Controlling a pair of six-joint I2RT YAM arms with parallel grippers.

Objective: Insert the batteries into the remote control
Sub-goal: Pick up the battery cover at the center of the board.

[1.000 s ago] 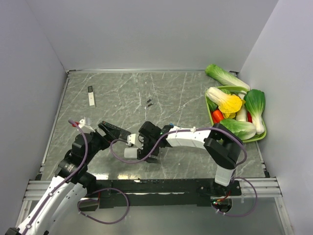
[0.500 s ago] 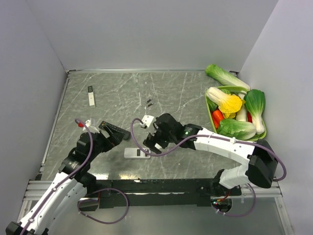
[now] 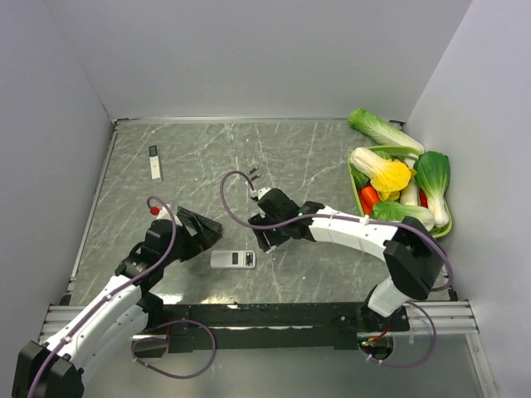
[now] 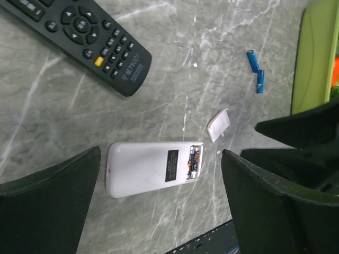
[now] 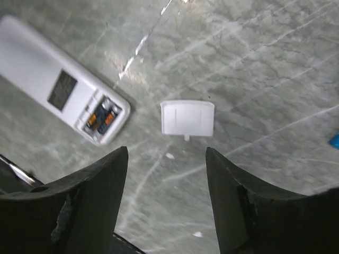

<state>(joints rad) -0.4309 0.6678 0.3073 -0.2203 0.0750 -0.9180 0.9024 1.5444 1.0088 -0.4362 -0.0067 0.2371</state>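
A white remote lies face down on the marble table, also in the left wrist view and the right wrist view. Its battery bay is open and holds two dark cells with orange marks. The white bay cover lies loose beside it. Two blue batteries lie farther off, hidden under my right arm from above. My left gripper is open and empty above the remote. My right gripper is open and empty just short of the cover.
A black remote lies left of the white one. A small white remote lies at the far left. A green tray of vegetables stands at the right edge, its rim in the left wrist view.
My right gripper has left the white remote and drawn back to the right. The white remote now lies free on the table. My left arm has swung right, toward the remote.
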